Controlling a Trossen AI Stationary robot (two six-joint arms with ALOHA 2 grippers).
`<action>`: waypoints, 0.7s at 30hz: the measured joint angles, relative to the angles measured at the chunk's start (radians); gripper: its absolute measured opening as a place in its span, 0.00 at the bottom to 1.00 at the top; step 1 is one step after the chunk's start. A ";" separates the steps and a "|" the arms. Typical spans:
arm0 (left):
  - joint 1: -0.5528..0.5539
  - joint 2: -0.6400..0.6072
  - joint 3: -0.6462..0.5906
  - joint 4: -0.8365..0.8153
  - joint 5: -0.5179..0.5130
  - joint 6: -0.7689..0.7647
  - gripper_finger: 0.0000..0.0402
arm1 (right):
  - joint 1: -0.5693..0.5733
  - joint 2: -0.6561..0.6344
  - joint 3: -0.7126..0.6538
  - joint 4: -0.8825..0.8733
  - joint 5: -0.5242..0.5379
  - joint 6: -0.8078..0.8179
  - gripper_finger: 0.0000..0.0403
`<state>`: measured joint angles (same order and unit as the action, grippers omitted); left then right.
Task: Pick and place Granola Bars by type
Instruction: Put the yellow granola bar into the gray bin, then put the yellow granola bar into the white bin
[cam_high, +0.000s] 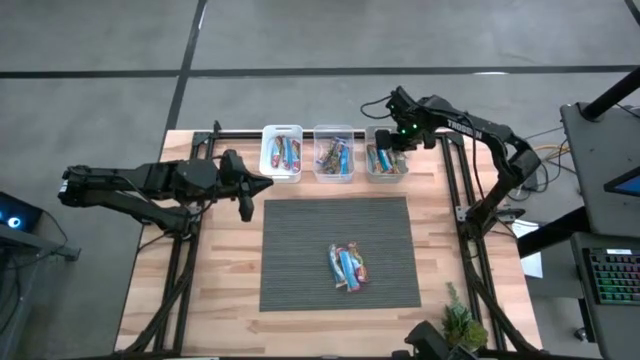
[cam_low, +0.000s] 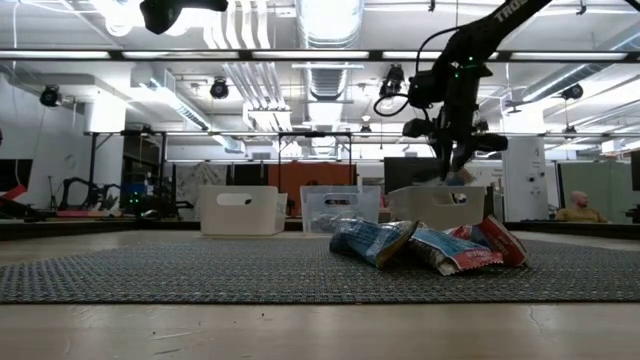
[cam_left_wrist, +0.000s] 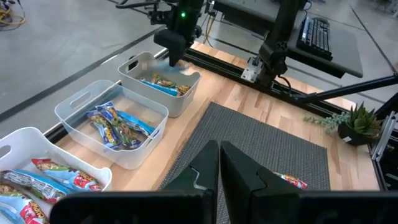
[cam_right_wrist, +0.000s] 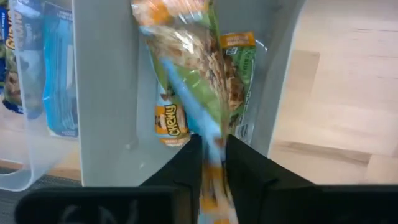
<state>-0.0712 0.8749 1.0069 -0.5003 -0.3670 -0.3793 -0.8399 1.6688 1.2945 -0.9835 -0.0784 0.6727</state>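
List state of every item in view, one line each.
right gripper: over the right bin, fingers around a bar
held bar: hanging into the right bin
right bin: holds bars
middle bin: holds bars
left bin: holds bars
bars on mat: small pile, unsorted
left gripper: shut, empty, at the mat's left edge

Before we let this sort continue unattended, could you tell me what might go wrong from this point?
The right gripper hangs over the right-hand bin with a bar between its fingers; the bin already holds bars, so this one might land on the pile or catch the rim. The remaining bars on the mat overlap, so the next grasp could lift two. The left gripper waits shut beside the mat.
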 joint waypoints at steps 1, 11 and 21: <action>0.000 0.000 0.000 0.000 0.000 0.000 0.00 | 0.000 0.000 -0.002 0.001 0.000 0.000 0.17; 0.000 0.000 0.000 0.000 0.001 0.000 0.00 | 0.026 -0.002 0.008 0.029 0.026 -0.044 0.39; 0.000 0.000 0.000 -0.001 0.002 0.000 0.00 | 0.164 -0.113 0.010 0.162 0.022 -0.194 0.34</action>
<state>-0.0711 0.8749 1.0069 -0.5014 -0.3649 -0.3790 -0.6756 1.5558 1.3048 -0.8216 -0.0566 0.4785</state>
